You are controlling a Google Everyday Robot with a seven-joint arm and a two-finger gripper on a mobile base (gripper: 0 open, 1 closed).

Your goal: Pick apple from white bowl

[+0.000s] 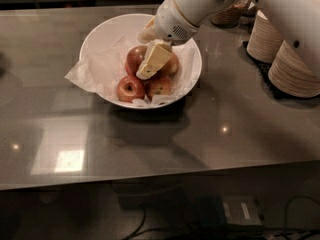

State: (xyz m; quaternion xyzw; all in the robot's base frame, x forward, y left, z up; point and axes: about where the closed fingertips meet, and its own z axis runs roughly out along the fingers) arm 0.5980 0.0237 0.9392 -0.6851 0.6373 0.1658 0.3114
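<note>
The end effector [151,61] reaches down into the white bowl [102,30], resting against the apple [133,59] just beside it; how far it is open cannot be told

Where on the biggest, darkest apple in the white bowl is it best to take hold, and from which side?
Grip the apple across its round middle, coming from above. Smaller apples crowd its front and right, and the bowl wall rises behind, so likely only the top is free. The tool is over the bowl, at the apple's right side, so it seems well placed.
</note>
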